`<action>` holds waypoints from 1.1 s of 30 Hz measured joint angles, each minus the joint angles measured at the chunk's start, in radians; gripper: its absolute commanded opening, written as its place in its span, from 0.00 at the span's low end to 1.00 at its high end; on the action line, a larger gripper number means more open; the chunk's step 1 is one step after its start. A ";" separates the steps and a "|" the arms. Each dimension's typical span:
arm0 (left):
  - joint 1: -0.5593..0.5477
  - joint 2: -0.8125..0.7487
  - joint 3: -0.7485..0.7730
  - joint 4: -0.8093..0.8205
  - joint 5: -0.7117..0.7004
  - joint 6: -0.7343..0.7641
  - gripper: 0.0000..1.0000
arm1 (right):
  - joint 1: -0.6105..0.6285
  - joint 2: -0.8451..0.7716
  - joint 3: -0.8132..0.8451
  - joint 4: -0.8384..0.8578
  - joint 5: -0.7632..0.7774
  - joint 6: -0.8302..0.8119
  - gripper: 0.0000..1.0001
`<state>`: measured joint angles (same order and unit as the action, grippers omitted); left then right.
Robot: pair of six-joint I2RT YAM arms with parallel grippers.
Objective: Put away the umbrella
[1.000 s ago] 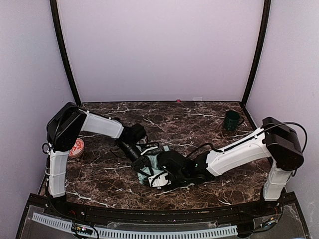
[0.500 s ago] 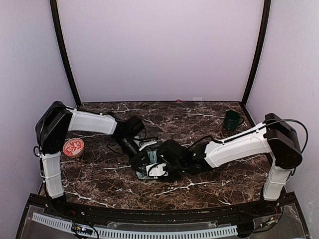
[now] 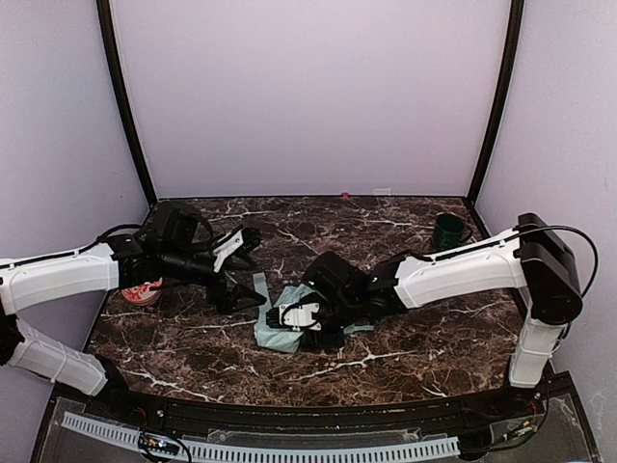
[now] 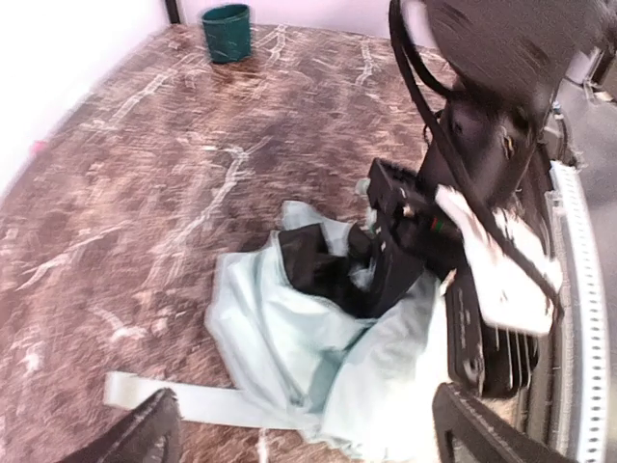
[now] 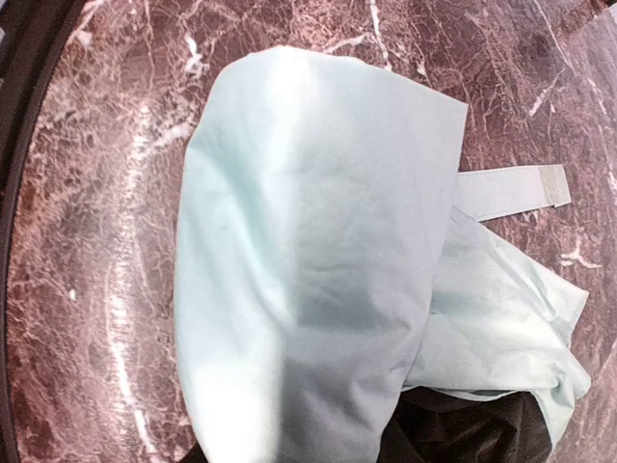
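Umbrella (image 3: pixel 272 331) lies collapsed on the dark marble table (image 3: pixel 405 362), lower centre of the top view, a crumpled heap of pale mint fabric. Its flat closure strap (image 3: pixel 260 286) runs out from the heap toward the upper left and lies flat on the marble. Left wrist view: the canopy is bunched, with black lining (image 4: pixel 313 260) showing in a fold at the middle of the heap and the strap trailing to the lower left of that frame. Left gripper (image 3: pixel 243 273) sits left of the umbrella, centre-left of the top view, jaws spread wide. One finger (image 3: pixel 231 247) points up-right and the other (image 3: pixel 239 297) lies low, nearest the strap. There is nothing between them, and no contact with the fabric is visible. In its own camera the two fingertips (image 4: pixel 145 439) sit at opposite bottom corners of the frame. Right gripper (image 3: pixel 301 318) reaches in from the right and is pushed into the right side of the heap, with its tips buried in the folds. Right wrist view is filled by a dome of mint cloth, dark lining at the bottom edge, fingers not visible. I cannot tell whether this gripper is pinching cloth or only pressed in. Dark green mug (image 3: pixel 447 232) stands upright in the upper right corner of the table, well apart from the umbrella. A small round red-and-white object (image 3: pixel 145 290) sits at the left edge, partly hidden by the left arm.
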<state>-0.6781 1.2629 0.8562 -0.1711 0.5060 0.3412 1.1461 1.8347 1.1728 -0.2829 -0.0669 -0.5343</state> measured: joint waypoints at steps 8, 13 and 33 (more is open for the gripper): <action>-0.229 -0.430 -0.305 0.127 -0.092 0.232 0.81 | -0.110 0.103 0.170 -0.134 -0.346 0.161 0.08; -0.272 -0.418 -0.317 0.127 -0.141 0.365 0.87 | -0.163 0.150 0.167 -0.146 -0.557 0.238 0.09; -0.258 -0.209 -0.243 0.258 -0.307 0.034 0.71 | -0.229 0.105 0.210 -0.180 -0.536 0.458 0.00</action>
<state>-0.9360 1.0538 0.6132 0.0868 0.1993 0.3756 0.9176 1.9392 1.3830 -0.4633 -0.6029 -0.0761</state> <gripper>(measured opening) 0.714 0.282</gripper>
